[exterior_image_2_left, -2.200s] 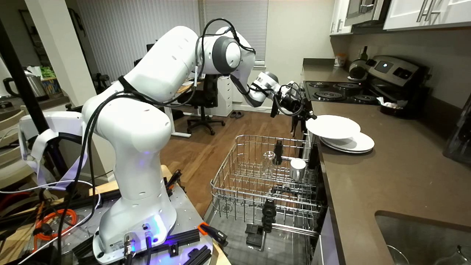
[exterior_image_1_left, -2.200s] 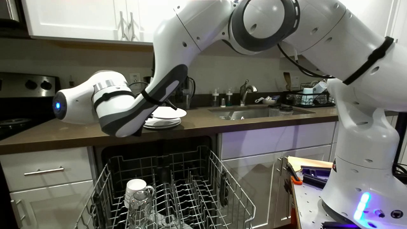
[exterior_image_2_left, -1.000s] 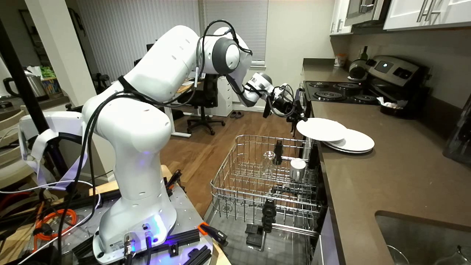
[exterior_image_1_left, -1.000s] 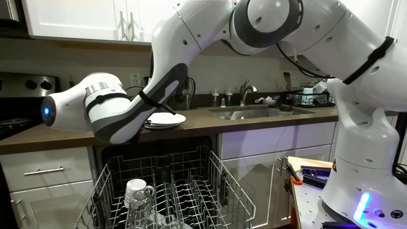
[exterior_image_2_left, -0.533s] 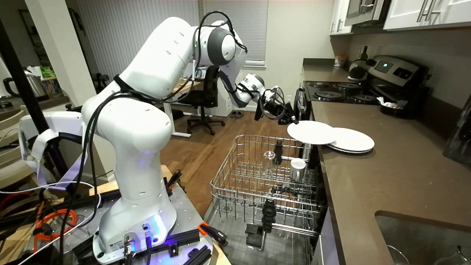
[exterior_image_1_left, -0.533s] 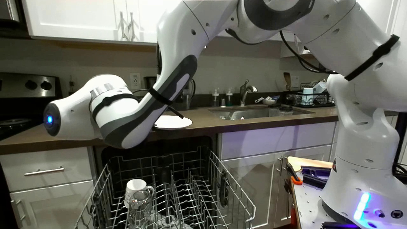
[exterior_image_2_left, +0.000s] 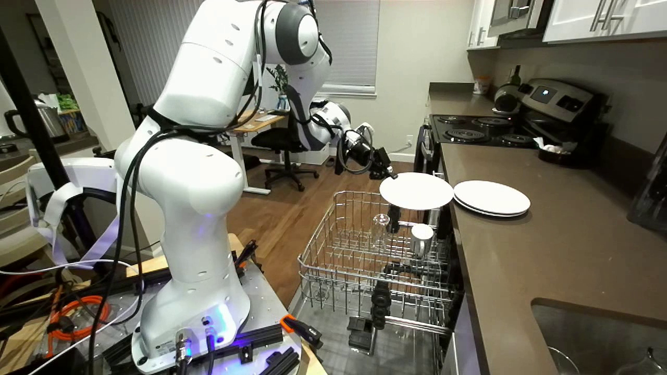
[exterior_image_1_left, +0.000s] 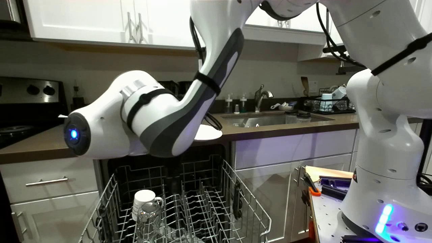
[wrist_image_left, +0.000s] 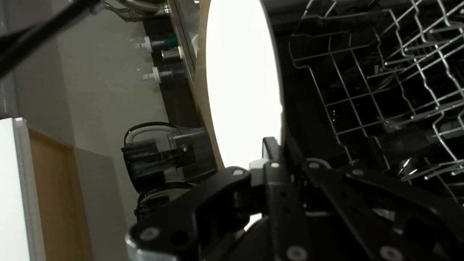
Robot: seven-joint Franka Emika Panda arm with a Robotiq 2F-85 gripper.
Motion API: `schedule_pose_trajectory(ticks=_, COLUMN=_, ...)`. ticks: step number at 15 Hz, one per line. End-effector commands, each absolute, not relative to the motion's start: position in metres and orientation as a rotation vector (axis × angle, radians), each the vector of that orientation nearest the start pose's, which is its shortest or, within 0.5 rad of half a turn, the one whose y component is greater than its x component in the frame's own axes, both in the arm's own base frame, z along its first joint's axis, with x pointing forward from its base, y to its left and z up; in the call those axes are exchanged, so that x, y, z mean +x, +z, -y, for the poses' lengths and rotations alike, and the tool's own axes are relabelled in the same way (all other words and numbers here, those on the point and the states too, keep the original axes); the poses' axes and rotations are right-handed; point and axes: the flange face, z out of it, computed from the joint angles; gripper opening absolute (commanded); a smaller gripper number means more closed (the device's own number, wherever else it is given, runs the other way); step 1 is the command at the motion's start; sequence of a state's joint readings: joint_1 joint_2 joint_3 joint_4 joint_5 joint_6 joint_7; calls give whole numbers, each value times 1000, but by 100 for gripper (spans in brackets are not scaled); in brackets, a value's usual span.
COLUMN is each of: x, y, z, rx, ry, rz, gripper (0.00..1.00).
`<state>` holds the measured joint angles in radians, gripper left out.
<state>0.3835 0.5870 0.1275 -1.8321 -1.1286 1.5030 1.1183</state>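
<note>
By the front edge of a brown counter [exterior_image_2_left: 547, 250], one white plate [exterior_image_2_left: 416, 191] hangs nearly level in midair, held by a black robot gripper [wrist_image_left: 281, 145] whose fingers are clamped on its rim. The step in hand looks like loading: the plate is apart from the stack of white plates [exterior_image_2_left: 492, 197] and not yet seated in the pulled-out dishwasher rack [exterior_image_1_left: 247, 190], which sits lower. The next move probably calls for tipping the plate up on its edge and lowering it between the wires without striking what stands there. That rack holds a white mug [exterior_image_1_left: 141, 202], apparently bottom up, with a clear glass [exterior_image_1_left: 147, 219] just beside it. The stack rests on the counter, just beside the held plate as an exterior view shows it. Farther along, the sink [exterior_image_2_left: 589, 323] contains clear glassware [exterior_image_2_left: 563, 360], only partly in view, and a black dish rack [exterior_image_1_left: 314, 109] holds pale blue cups [exterior_image_1_left: 326, 102] among smaller things too dim to name.
</note>
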Motion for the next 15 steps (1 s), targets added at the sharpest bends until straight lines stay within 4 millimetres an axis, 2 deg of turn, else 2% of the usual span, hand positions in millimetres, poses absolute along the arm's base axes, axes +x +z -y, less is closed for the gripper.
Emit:
schedule_pose_trajectory(ticks=1, x=496, y=248, z=-183, rx=1907, ry=185, rz=52, gripper=6)
schedule_pose_trajectory(ticks=4, x=465, y=260, z=-182, rx=1996, ry=176, rz=-31, gripper=6)
schedule_pose_trajectory(ticks=7, x=449, y=268, z=-179, rx=2126, ry=207, rz=-123, gripper=6)
schedule_pose_trajectory(ticks=10, x=448, y=273, z=-171, rx=2252, ry=216, rz=-231, gripper=6)
schedule_pose_trajectory(ticks=15, x=466, y=279, z=-145, rx=2459, ry=123, rz=-378, gripper=6)
